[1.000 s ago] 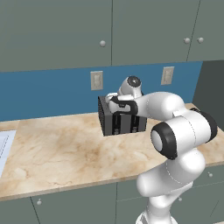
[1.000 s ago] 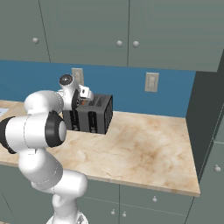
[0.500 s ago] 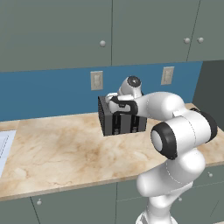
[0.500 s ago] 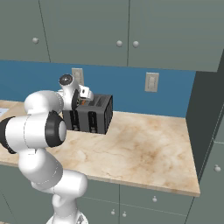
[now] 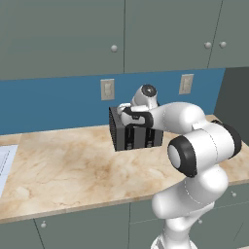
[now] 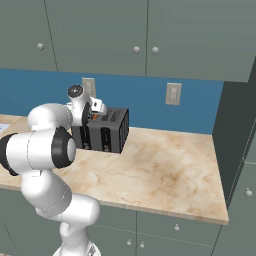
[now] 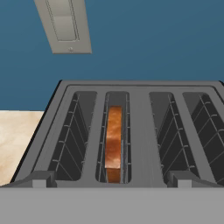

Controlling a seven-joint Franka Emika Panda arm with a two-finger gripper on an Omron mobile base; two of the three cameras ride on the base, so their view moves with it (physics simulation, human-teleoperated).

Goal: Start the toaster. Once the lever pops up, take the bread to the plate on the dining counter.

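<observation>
We saw marble surface [image 5: 63, 170] carrying toaster [image 5: 135, 133], near blue wall; base views gave its outside, front lever panels. Gripper [image 5: 130, 113] hovered over toaster top, jaws spread wide, nothing held. Hand view looked into slots: bread [image 7: 113, 142] upright in second slot from left.

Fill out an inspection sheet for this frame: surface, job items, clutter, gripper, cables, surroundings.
Surface: beige marble-look counter.
Job items: toaster by the blue wall; bread upright in its second slot from the left. Plate: nothing seen.
Clutter: white sheet at counter's left edge.
Gripper: gripper above the toaster, open, holding nothing.
Cables: nothing seen.
Surroundings: wall outlets, grey-green cabinets above and below.
</observation>
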